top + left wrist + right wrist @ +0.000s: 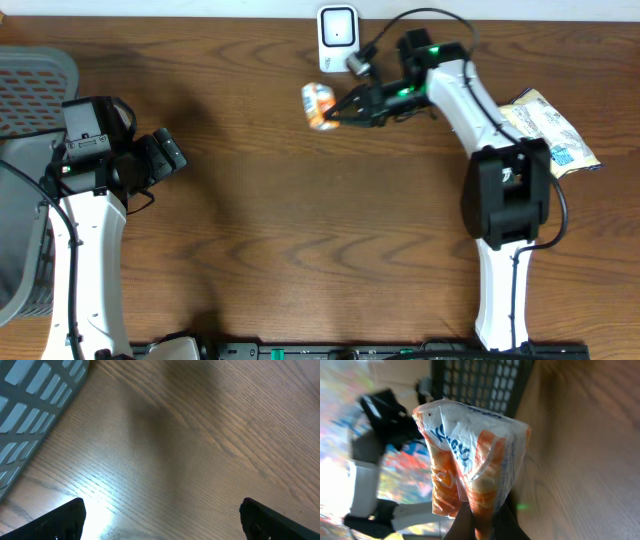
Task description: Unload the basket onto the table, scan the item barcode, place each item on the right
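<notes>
Overhead: right gripper (340, 108), upper middle of the frame, is pinched shut on an orange-and-white snack packet (317, 103). It holds the packet just below and left of the white scanner (338, 30) at the top edge.

Right wrist: the packet is crumpled and clamped at its lower end. No barcode is legible.

Left gripper (170, 155), at left beside the grey basket (30, 75), stands wide and holds nothing. A second packet (548, 128) lies at far right.

Step, by my reading: presenting the item to the scanner. The next move calls for turning the packet's barcode face toward the scanner window, flat and steady.
</notes>
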Controlling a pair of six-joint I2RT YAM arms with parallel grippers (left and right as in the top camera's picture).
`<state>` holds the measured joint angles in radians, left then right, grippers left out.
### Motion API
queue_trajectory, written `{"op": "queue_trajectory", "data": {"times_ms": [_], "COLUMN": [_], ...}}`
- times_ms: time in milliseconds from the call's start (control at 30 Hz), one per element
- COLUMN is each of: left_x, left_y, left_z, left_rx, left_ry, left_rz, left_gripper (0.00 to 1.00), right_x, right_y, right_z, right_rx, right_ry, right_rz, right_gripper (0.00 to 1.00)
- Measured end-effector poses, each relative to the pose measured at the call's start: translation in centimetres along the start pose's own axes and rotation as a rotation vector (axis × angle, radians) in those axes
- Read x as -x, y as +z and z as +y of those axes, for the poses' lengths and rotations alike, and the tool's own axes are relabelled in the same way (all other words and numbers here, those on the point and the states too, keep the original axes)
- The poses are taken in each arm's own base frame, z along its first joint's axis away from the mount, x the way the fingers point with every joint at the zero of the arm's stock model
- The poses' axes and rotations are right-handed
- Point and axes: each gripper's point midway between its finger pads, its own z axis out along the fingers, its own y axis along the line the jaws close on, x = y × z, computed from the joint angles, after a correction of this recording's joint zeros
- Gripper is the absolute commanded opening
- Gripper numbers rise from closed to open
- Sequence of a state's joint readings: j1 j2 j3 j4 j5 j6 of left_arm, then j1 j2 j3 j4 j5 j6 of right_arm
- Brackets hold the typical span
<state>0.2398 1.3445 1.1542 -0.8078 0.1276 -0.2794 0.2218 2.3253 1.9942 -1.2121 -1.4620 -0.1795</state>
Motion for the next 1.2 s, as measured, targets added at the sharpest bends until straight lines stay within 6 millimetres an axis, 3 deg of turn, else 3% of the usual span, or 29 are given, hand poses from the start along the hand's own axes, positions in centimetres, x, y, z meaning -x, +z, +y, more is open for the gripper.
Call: {"op": "queue_trajectory", "data": {"times_ms": [200, 400, 567, 667, 800, 1067, 1200], "left_x": [0.0, 0.0, 0.0, 0.0, 0.0, 0.0, 0.0], "left_y": [0.0, 0.0, 0.0, 0.0, 0.0, 0.0, 0.0], "left_z": [0.0, 0.0, 0.0, 0.0, 0.0, 0.0, 0.0], "left_rx": [0.000, 0.000, 0.000, 0.000, 0.000, 0.000, 0.000], "left_ry": [0.000, 0.000, 0.000, 0.000, 0.000, 0.000, 0.000], "left_rz": [0.000, 0.000, 0.000, 0.000, 0.000, 0.000, 0.000], "left_gripper": [0.98, 0.98, 0.98, 0.98, 0.98, 0.97, 0.97], "right_x": [1.3, 1.4, 0.9, 0.5, -0.1, -0.2, -0.2], "right_y": [-5.2, -9.0, -11.4, -11.6, -11.6, -11.6, -11.2], "right_z": [0.0, 0.3, 4.5, 8.1, 10.6, 10.8, 8.5], "right_rx": [0.028, 0.024, 0.001, -0.008, -0.012, -0.028, -0.162], "right_ry": [0.034, 0.068, -0.042, -0.145, -0.208, -0.225, -0.221], "right_rz": [-0.117, -0.196, -0.248, -0.257, -0.260, -0.257, -0.216], "right_gripper": [0.01, 0.01, 0.01, 0.01, 0.01, 0.01, 0.01]}}
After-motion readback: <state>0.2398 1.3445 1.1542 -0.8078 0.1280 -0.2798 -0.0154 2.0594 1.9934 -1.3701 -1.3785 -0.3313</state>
